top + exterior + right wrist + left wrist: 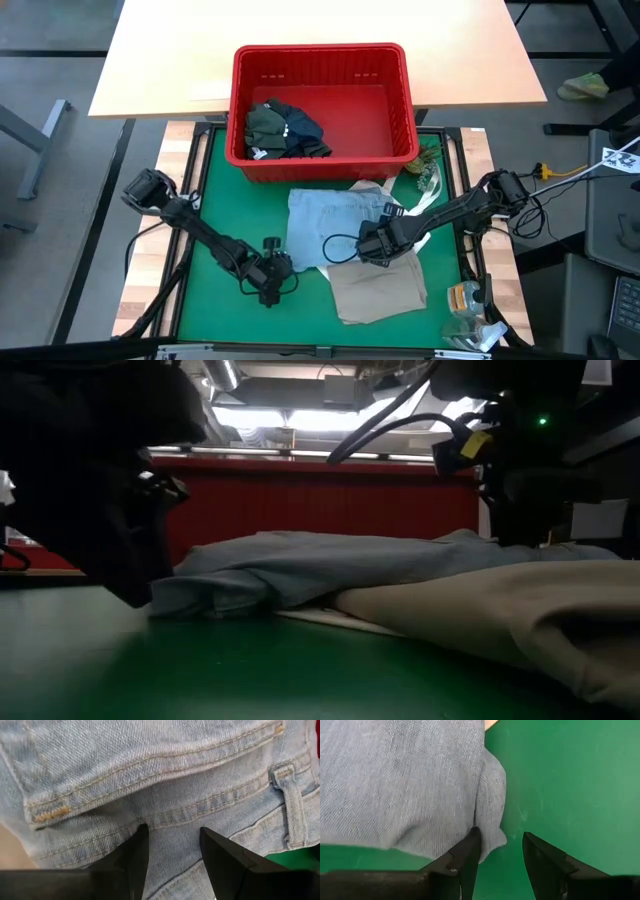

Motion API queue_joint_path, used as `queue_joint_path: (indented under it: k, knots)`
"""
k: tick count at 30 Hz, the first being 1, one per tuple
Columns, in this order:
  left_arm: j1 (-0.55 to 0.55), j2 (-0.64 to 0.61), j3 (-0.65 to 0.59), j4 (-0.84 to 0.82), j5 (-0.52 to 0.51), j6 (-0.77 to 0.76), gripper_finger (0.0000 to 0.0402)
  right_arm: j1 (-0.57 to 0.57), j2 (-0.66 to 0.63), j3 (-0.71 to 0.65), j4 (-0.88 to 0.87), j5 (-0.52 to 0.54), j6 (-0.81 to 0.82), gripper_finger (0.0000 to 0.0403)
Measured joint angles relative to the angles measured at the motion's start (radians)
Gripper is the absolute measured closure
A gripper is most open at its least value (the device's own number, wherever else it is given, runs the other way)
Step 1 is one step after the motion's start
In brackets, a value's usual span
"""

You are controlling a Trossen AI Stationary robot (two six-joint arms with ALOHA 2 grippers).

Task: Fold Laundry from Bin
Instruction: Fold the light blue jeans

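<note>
The bin (322, 165) stands at the far side of the mat (210, 300), partly on the table (180, 60) behind it. Inside the bin, in its left part, lies a small heap of laundry (283, 128). In front of the bin, on the mat, the denim garment (325, 225) lies spread. The beige garment (375, 290) lies in front of it and to the right, and their edges overlap. The left gripper (272, 272) is at the front left corner of the denim garment. The right gripper (378, 245) is over its right part, where both garments meet.
</note>
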Motion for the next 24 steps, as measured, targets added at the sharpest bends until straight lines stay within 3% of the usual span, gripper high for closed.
queue_joint_path:
  k: [11,24]
  knots:
    - [-0.012,-0.1,0.018,-0.023,0.032,-0.004,0.0257,0.001,0.005,0.064,-0.045,-0.019,-0.012,0.0226]
    - [0.022,-0.096,0.044,0.2,-0.004,0.172,0.0257,0.003,0.005,0.138,-0.061,-0.005,-0.012,0.0226]
